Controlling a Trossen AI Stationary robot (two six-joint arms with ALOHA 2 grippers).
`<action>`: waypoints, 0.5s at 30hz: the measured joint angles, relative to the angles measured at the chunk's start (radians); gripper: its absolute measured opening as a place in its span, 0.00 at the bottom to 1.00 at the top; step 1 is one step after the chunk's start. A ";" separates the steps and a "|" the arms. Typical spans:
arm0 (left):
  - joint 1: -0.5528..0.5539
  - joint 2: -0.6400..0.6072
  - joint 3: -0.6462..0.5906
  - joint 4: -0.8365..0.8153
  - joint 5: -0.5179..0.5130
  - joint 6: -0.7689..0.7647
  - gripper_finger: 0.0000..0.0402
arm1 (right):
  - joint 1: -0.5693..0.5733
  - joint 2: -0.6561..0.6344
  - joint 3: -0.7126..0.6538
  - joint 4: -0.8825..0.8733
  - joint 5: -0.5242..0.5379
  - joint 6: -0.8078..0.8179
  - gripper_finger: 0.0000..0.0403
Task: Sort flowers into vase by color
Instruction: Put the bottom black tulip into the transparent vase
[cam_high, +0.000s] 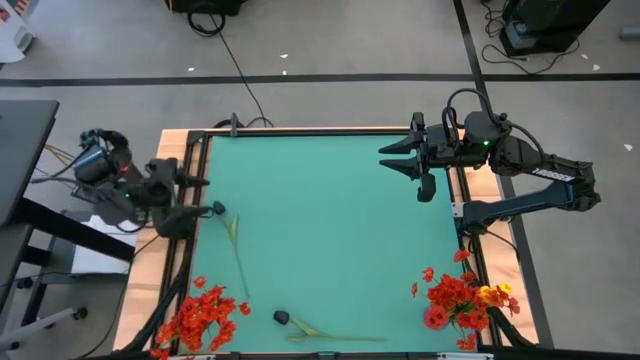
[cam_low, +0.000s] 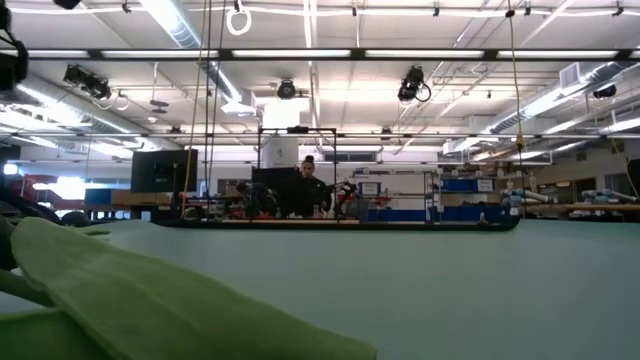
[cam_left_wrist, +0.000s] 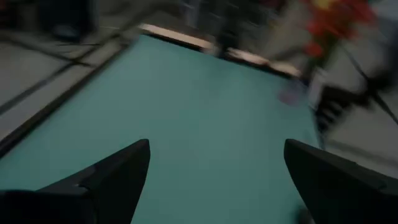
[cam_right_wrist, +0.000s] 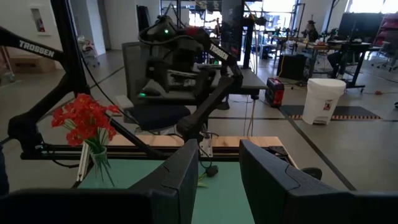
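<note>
Currently both hands are empty and held at the edges of the teal surface (cam_high: 330, 230): the left hand (cam_high: 205, 195) at the left edge, fingers spread wide with only the mat between them, and the right hand (cam_high: 400, 158) at the far right, fingers parted by a narrow gap, holding nothing. Two flowers remain loose near the front: a dark head (cam_high: 282, 317) on a pale green stem running right along the near edge, and a thin stem (cam_high: 238, 255) lying from near the left hand toward the front. One red-orange bunch (cam_high: 200, 318) stands at the near left corner, in what appears to be a clear vase as the right wrist view shows it; a second red-orange cluster with a yellow head (cam_high: 493, 294) stands at the near right corner. By my judgement the step in hand is picking a loose stem. It would be done best by closing across the stem, not the head, since the stems are thin, flexible and lie flat on the smooth mat; the fingers should descend fully and approach square to the stem. The blooms look soft and papery and would likely crush.
</note>
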 joint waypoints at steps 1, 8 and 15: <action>0.035 0.002 -0.007 -0.002 -0.016 -0.034 0.93 | 0.000 0.000 0.000 0.000 0.000 0.000 0.31; 0.345 0.081 -0.092 0.014 -0.002 -0.224 0.86 | 0.000 0.000 0.000 0.000 0.000 0.000 0.31; 0.552 0.239 -0.121 0.030 0.136 -0.266 0.85 | 0.000 0.000 0.000 0.000 0.000 0.000 0.31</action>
